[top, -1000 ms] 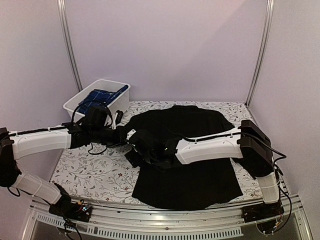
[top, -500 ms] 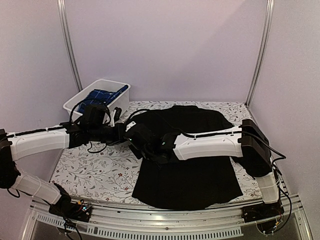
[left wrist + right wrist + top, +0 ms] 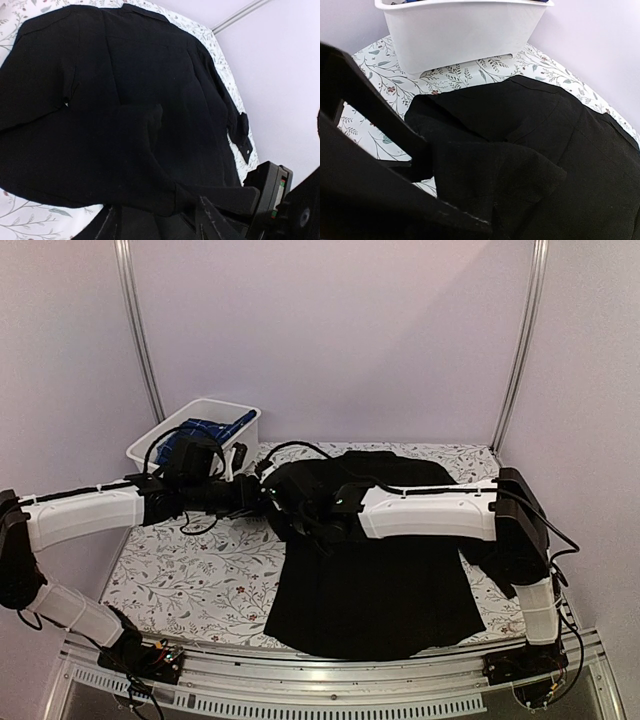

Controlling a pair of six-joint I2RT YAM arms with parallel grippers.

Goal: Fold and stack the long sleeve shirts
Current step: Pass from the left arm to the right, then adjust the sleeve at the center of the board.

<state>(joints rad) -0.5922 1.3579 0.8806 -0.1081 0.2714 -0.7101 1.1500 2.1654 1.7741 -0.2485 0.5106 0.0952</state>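
Both of my tools have moved away from the near edge over the past second, travelling from the middle of the shirt's left side up toward its shoulder. They now sit close together there.

Nearest my bases, the hem of the black shirt lies flat on the flowered tabletop. The shirt's body is spread out toward the far wall. My right arm stretches across the shirt from the right. My right tool rests at the shirt's left side, as seen from above. The right wrist camera shows one black finger slanting down to a raised fold of black cloth, and the tool looks clamped on that fold.

Just beyond it, my left tool comes in from the left and meets the same edge of the shirt. The left wrist camera shows a ridge of cloth running down toward the fingers. Black fingers show only faintly against black cloth, but that tool is about half open. In that same view a cuff lies at the shirt's far side.

Farthest off, at the far left corner, a white tub holds the blue plaid shirt. The tub stands near the black shirt's shoulder with a strip of tabletop between them.
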